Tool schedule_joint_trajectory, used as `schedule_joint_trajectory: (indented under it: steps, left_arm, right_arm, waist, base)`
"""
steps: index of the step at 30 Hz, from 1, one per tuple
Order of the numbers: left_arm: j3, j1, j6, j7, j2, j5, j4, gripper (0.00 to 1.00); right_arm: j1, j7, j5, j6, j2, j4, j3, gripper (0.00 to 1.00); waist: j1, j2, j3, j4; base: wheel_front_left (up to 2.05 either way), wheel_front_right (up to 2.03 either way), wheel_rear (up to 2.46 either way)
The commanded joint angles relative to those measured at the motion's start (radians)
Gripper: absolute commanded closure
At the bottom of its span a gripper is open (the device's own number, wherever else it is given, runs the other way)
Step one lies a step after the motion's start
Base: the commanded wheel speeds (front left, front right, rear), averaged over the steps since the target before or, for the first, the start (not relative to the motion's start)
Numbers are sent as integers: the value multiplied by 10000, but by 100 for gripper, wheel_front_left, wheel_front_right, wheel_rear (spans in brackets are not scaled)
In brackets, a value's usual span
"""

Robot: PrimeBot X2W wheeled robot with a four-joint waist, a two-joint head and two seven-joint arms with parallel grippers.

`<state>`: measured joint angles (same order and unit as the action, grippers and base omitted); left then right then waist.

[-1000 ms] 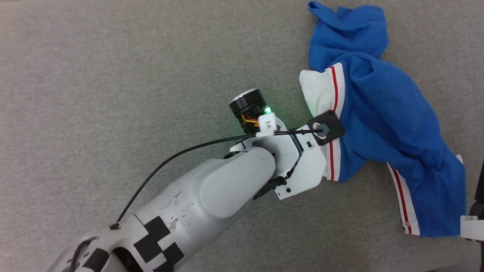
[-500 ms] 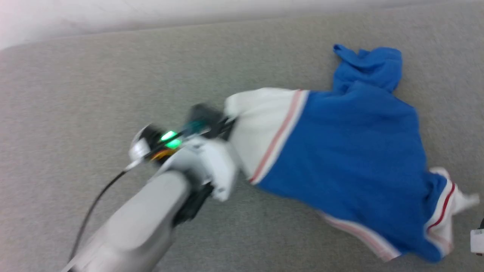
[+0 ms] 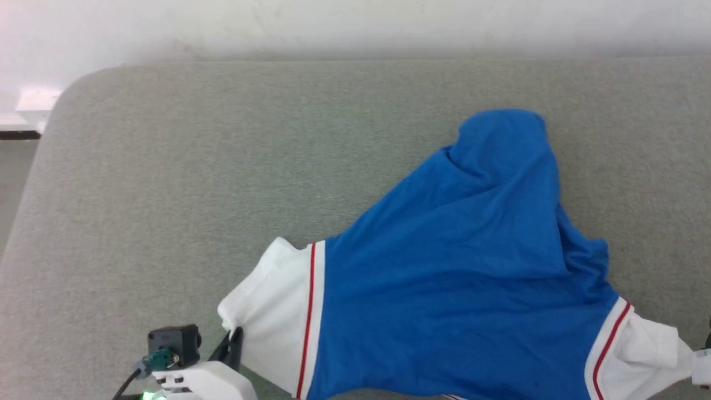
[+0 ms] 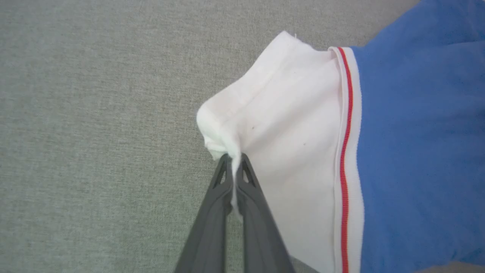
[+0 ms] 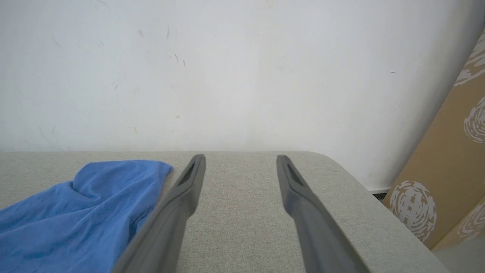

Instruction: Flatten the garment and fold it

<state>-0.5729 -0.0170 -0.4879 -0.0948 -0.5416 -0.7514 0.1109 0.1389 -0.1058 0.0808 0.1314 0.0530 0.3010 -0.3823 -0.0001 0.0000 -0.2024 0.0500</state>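
Your blue T-shirt [image 3: 455, 289] lies bunched on the grey upholstered surface [image 3: 194, 166]. It looks soft and light, and will probably drag and wrinkle rather than slide. The left gripper [image 4: 235, 161] is pinched on the hem of its white sleeve [image 4: 288, 125]. I'd take the opposite sleeve [image 3: 647, 344] with the right gripper [image 5: 240, 163], which gapes empty.

Garment [image 3: 455, 289]: royal blue body, white sleeves, red-striped white trim; surface [image 3: 222, 166]: grey fabric; wall [image 5: 227, 76]: white
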Motion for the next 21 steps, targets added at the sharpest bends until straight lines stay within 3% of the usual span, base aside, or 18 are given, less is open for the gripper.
schedule_joint_trajectory:
  steps: [1,4,5,7,8,18,21]
  left_arm:
    - [79,-43,-51,222,186,-76,55,100]
    - [115,-69,30,482,394,-154,-68,100]
    - [143,-66,23,584,448,-150,-74,95]
    - [192,-29,4,766,429,-47,-91,44]
    - [217,5,-13,825,387,14,-34,0]
    - [332,1153,-86,-198,-1480,1157,1398,0]
    - [-97,1728,265,-871,-1943,1619,1318,0]
  right_arm:
    - [25,33,-83,-7,-28,54,23,0]
    - [27,110,-101,-7,-28,59,61,0]
    - [31,128,-100,-7,-28,55,70,0]
    - [38,145,-97,-7,-28,42,91,0]
    - [42,151,-91,-7,-28,42,105,0]
    - [-40,83,29,-7,-28,43,175,0]
    - [-129,50,46,-7,-28,18,237,0]
  waist:
    - [1,0,207,272]
    - [1,0,307,364]
    - [1,0,333,378]
    - [1,0,369,384]
    - [1,0,377,376]
    - [1,0,-7,100]
    - [1,0,-219,-30]
  base:
    - [0,0,0]
    - [0,0,0]
    - [0,0,0]
    - [0,0,0]
    - [0,0,0]
    - [0,0,0]
    - [0,0,0]
